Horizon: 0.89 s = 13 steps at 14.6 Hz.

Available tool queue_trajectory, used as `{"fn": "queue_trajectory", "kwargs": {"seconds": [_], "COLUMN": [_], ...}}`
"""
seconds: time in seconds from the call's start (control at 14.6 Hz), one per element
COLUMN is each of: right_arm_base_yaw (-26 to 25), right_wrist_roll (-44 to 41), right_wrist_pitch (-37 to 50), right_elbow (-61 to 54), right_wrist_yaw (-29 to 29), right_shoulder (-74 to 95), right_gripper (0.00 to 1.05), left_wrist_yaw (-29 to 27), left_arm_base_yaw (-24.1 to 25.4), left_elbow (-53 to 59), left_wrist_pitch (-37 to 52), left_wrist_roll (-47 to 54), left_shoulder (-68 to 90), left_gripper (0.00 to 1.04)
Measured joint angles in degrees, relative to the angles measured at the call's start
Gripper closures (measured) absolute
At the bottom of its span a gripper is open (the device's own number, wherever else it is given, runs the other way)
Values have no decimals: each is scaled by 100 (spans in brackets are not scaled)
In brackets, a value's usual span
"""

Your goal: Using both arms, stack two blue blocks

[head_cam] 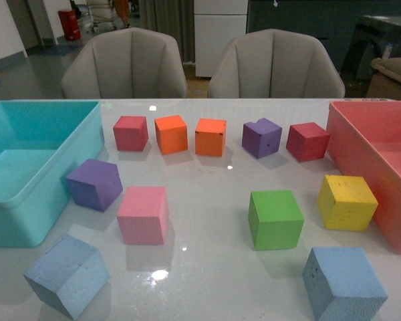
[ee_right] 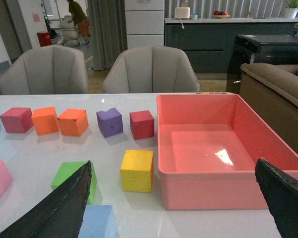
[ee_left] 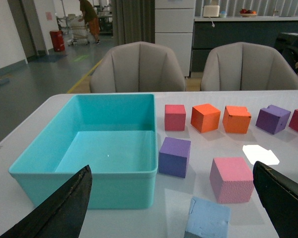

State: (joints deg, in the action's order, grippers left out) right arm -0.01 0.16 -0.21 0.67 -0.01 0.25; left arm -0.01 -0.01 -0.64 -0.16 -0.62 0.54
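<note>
Fingers [ee_left: 59,210] of the left gripper [ee_left: 171,167] and right gripper [ee_right: 173,163] were spread wide, empty, while the left blue cube [head_cam: 67,274] and right blue cube [head_cam: 344,284], matte grainy foam, sat well apart on the glossy table [head_cam: 207,267]

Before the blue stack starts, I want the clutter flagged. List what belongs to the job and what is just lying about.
Job: left blue block, right blue block.

Lying about: turquoise bin, pink bin, pink cube, green cube, yellow cube, purple cubes, red cubes, orange cubes.
</note>
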Motion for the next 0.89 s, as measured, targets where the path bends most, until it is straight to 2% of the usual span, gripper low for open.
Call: {"fn": "queue_trajectory", "kwargs": {"seconds": [0.89], "right_arm_base_yaw": [0], "right_wrist_roll": [0], "right_wrist_pitch": [0], "right_elbow": [0], "right_wrist_yaw": [2], "right_shoulder": [0], "right_gripper": [6], "left_wrist_yaw": [0], "left_arm_base_yaw": [0], "left_elbow": [0], "left_wrist_pitch": [0], "left_wrist_roll": [0], "left_shoulder": [0], "left_gripper": [7]}}
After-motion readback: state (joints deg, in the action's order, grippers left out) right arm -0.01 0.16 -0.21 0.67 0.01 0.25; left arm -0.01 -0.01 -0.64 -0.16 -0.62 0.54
